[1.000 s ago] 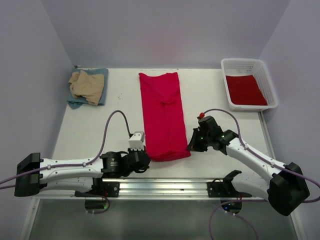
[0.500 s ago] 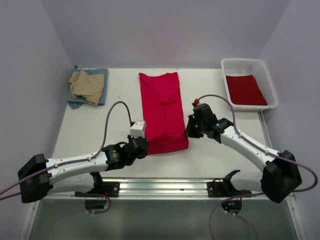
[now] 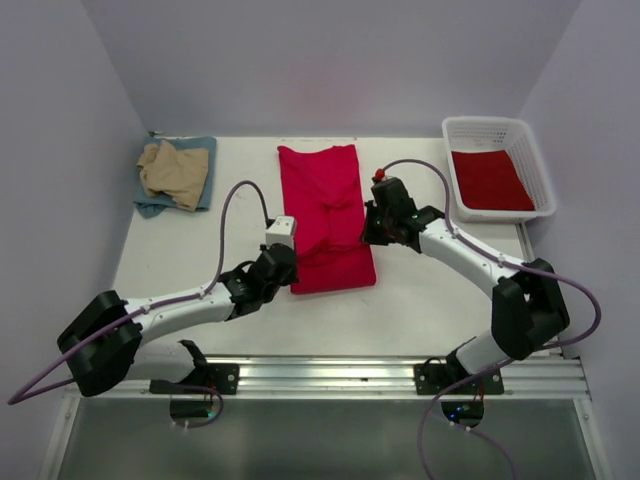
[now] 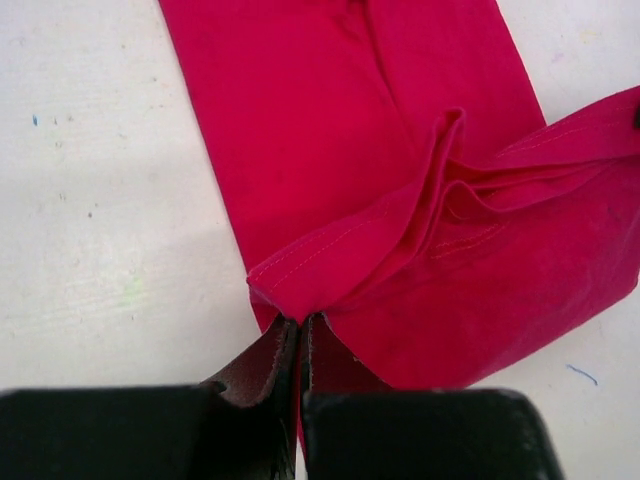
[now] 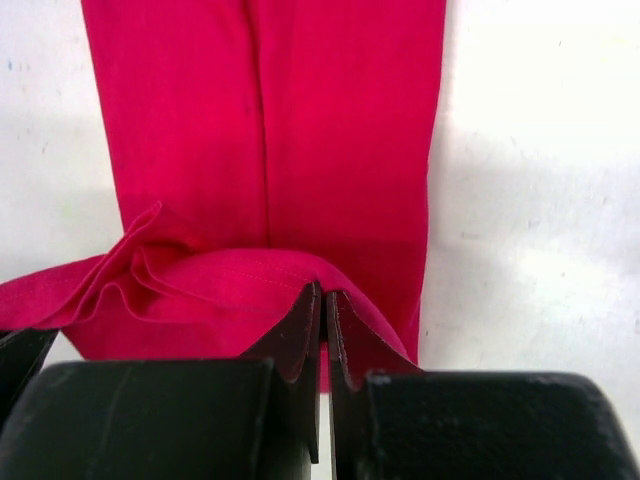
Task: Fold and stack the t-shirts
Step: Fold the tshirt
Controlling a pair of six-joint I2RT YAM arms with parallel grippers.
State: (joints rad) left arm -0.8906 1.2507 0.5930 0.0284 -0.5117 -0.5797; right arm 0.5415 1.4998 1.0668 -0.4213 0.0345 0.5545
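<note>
A bright red t-shirt, folded into a long strip, lies down the middle of the table. Its near hem is lifted and doubled back over the rest of the strip. My left gripper is shut on the hem's left corner. My right gripper is shut on the hem's right corner. The cloth between the two corners sags in loose folds. A tan t-shirt lies crumpled on a blue-grey one at the far left. Another red t-shirt lies folded in the basket.
A white plastic lattice basket stands at the far right corner. Purple-grey walls close the table on three sides. A metal rail with both arm bases runs along the near edge.
Both grippers have carried the red t-shirt's near hem away from the table's near edge, toward the far end, so the strip's near part now folds back over itself.
</note>
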